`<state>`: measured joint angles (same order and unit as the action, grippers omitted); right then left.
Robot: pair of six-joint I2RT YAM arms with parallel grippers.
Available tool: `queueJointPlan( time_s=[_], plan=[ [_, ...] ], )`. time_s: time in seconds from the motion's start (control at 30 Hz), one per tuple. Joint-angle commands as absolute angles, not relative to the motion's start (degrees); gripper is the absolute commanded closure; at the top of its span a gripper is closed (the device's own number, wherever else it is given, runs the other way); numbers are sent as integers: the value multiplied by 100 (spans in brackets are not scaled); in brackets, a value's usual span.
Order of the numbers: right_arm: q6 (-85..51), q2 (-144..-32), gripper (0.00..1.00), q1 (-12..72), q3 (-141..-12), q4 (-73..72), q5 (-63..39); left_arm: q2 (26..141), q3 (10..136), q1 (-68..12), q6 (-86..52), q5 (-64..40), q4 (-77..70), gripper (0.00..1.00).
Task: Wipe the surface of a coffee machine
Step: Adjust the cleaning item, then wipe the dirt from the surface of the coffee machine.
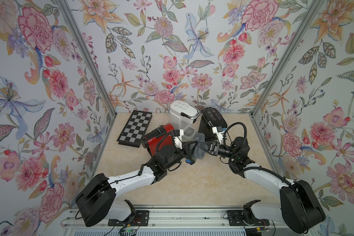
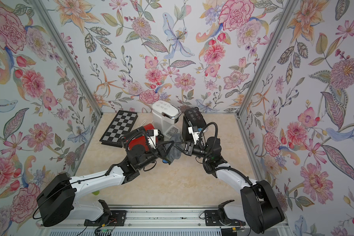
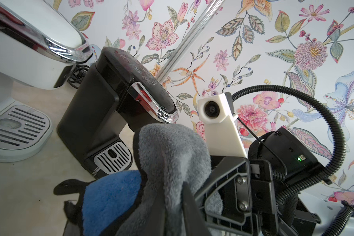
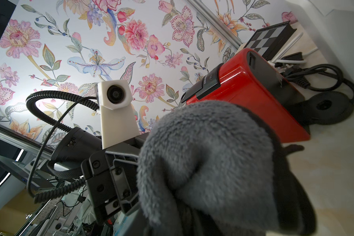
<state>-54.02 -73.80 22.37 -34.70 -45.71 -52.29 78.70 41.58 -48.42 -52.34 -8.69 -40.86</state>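
Grey cloth is hanging at frame centre between left gripper and right gripper. Right gripper is pinching its bunched folds; left gripper's hold cannot be told. Red machine, white machine and black machine, just above, are seemingly awaiting wiping.

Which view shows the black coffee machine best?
Left wrist view: the black coffee machine shows nearly whole, side and drip tray. Both top views show mainly its button top. Right wrist view misses it.

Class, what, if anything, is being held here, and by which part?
The grey cloth, pinched at its bunched middle by the right gripper; the left gripper meets it there too, but its hold cannot be told.
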Motion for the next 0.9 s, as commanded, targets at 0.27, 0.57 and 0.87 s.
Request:
queueJointPlan(
  time_s=[0.27, 0.57, 0.87],
  plan=[
    [-4279, -6633, 95, 1243, -4373, -2562, -4762, 7228, 3843, -4570, -5021, -390, -3696, 26],
    [-2069, -7197, 94, 1169, -6518, 411, -2918, 7523, 3478, -4587, -5200, -556, -4192, 27],
    [-1543, -7937, 94, 1194, -7158, 1355, -1879, 7578, 3308, -4621, -5178, -423, -4184, 28]
  ],
)
